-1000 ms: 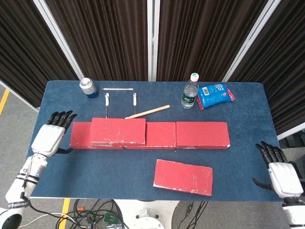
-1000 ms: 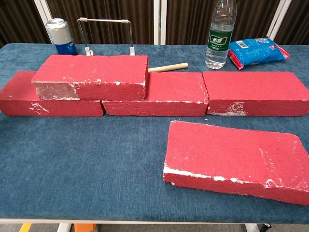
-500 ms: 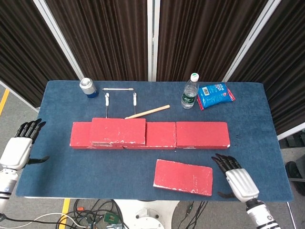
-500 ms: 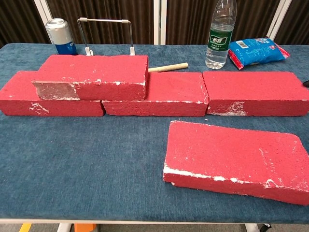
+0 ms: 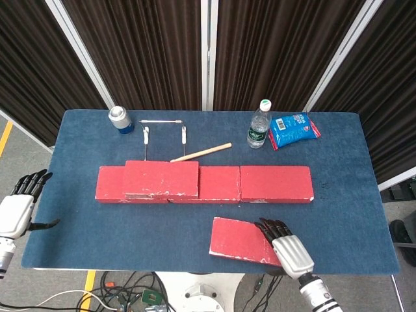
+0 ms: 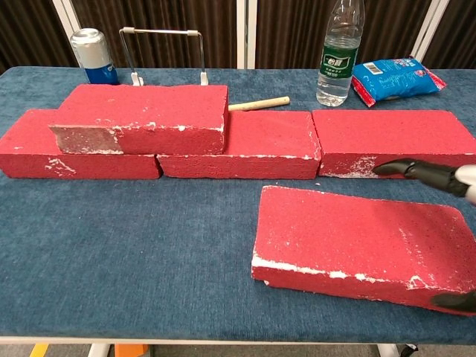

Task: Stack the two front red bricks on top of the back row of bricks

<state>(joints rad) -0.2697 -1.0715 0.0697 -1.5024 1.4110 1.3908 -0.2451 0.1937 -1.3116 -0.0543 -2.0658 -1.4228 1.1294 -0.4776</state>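
The blue worktop [image 5: 84, 227] fills the middle of the head view, and the back row of bricks [image 5: 260, 184] runs across its centre as three red bricks laid end to end, with one stacked brick [image 5: 161, 179] already lying over the joint at the left of the row. The one front brick [image 5: 237, 238] left to move lies flat and slightly skewed at lower centre-right, near the worktop's front edge, with a strip of bare cloth between it and the row. The right hand [image 5: 286, 247] lies over the brick's right end, fingers extended along the top and nothing yet grasped; in the chest view a thumb tip shows at the brick's lower right corner. The left hand [image 5: 16, 208] hangs off the left edge, empty with fingers apart. To do this step well, I judge the hand should span the brick's short side, thumb on the near face and fingers on the far one, then lift level and clear of the row before setting down on the free right part. Behind the row, in the upper frame, the water bottle [image 5: 259, 125], blue packet [image 5: 294, 130], wire stand [image 5: 164, 132], wooden stick [image 5: 201, 152] and can [image 5: 119, 119] limit overshoot.
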